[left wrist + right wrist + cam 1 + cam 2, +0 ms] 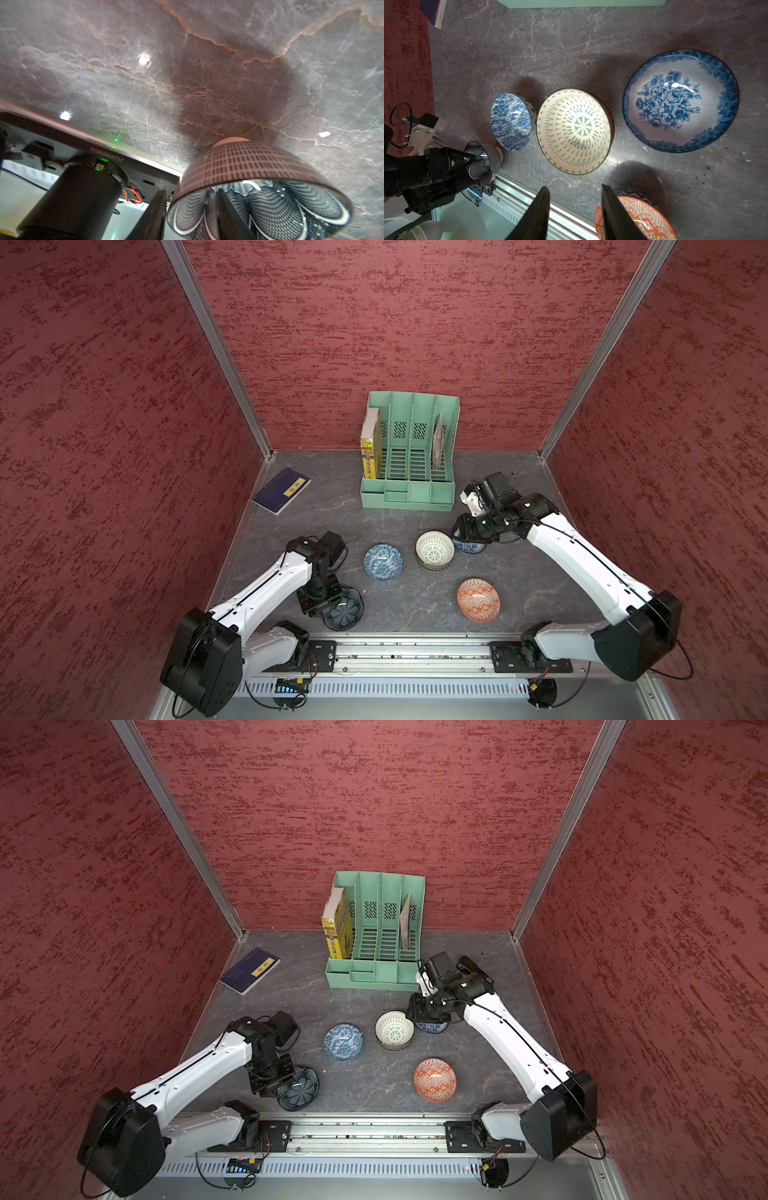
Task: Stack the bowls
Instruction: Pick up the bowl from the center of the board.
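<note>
The dark scalloped flower bowl [348, 610] [249, 166] stands at the front left of the table. My left gripper [328, 608] [191, 191] is open and straddles its rim, one finger inside and one outside. A blue-white swirl bowl [382, 562] sits mid-table. Right of it, a white lattice bowl [434, 549] [574, 131] tops a stack of bowls. A blue floral bowl [471, 548] [681, 101] lies behind, partly under my right gripper [463, 531] [574, 188], which hangs open and empty. The orange-white diamond bowl [478, 600] sits front right.
A green file organizer [409, 456] with a yellow book [370, 448] stands at the back wall. A dark blue notebook [281, 490] lies at the back left. The metal rail [411, 651] runs along the front edge. Red walls close in three sides.
</note>
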{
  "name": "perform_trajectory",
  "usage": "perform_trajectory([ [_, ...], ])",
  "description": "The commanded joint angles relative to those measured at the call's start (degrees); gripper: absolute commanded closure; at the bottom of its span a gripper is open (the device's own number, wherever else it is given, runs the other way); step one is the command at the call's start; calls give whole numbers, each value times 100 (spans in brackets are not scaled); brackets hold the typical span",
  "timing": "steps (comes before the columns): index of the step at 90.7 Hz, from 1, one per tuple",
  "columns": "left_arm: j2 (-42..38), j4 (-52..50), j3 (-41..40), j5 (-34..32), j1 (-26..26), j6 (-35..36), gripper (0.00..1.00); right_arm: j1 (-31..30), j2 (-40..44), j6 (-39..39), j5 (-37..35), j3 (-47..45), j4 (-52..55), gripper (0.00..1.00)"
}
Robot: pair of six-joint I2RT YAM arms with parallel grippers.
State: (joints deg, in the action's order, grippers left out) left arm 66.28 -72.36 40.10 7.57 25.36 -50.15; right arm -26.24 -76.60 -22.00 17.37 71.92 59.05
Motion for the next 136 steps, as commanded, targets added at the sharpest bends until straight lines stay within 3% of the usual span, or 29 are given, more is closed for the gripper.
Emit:
perform_trajectory([
  [1, 58, 273, -48, -29, 8, 28, 63, 25, 103, 73, 66, -7, 37, 56],
  [18, 188, 379, -37, -2, -65, 93, 69, 23, 61, 91, 48, -24, 54, 57],
  [40, 158, 436, -46, 73, -102, 175, 86, 22, 63, 91, 12, -39, 62, 57],
  [57, 166, 456, -50, 147, -119, 231, 90, 24, 59, 100, -15, -35, 74, 57],
  [71, 104, 404, -62, 204, -103, 239, 100, 31, 71, 106, -27, -54, 85, 57],
  [100, -434, -234, 143, 258, 43, 217, 100, 26, 66, 96, -2, -13, 98, 57],
  [136, -985, -1016, 1390, 607, 73, 504, 100, 30, 88, 58, 244, 118, 151, 59],
])
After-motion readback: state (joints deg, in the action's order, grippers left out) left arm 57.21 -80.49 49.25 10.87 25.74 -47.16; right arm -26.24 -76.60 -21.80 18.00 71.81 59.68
